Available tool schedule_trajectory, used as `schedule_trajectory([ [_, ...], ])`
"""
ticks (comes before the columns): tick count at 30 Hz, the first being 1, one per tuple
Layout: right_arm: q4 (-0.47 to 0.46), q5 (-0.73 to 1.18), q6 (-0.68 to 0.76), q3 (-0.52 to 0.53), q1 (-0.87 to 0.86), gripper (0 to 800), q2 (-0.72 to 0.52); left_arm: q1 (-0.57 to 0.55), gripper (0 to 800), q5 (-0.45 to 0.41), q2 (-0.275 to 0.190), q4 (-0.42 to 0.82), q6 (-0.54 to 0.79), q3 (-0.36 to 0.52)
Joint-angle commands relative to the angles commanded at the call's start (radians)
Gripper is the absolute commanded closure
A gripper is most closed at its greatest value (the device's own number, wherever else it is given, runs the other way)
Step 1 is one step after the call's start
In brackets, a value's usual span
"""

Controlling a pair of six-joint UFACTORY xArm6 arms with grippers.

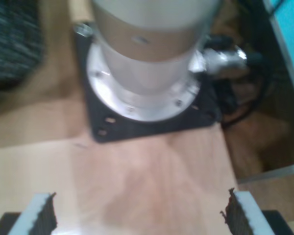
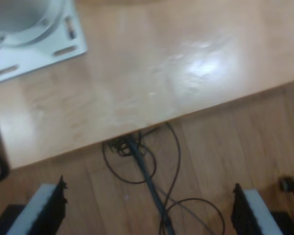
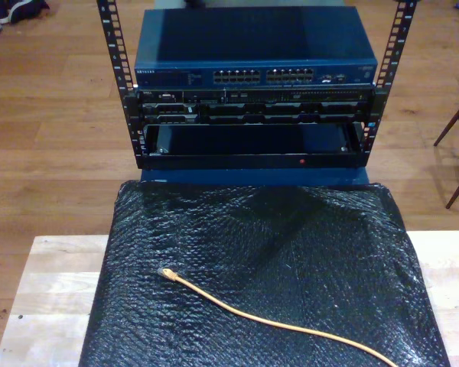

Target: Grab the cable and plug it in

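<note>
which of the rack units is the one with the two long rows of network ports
The blue switch on top of the rack; the black units beneath it lack those port rows.

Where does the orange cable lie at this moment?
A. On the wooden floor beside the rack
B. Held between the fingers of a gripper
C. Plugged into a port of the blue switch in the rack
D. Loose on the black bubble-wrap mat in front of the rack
D: the cable lies loose across the black mat, its plug end free and well short of the blue switch.
</note>
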Motion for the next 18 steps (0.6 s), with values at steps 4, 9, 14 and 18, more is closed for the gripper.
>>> schedule_trajectory([
  [4,0.072,0.126,0.054,-0.078,0.002,0,0.031,-0.064,0,0.029,0.003,-0.035,-0.087,-0.037],
  [9,0.173,0.241,0.161,-0.144,0.026,1,0.040,-0.157,0,0.048,0.008,-0.044,-0.186,-0.046],
  [14,0.278,0.272,0.235,-0.153,0.044,7,0.026,-0.235,0,0.048,0.006,-0.086,-0.290,-0.051],
  [18,0.298,0.284,0.298,-0.150,0.097,7,0.006,-0.293,0,0.049,0.006,-0.124,-0.364,-0.054],
])
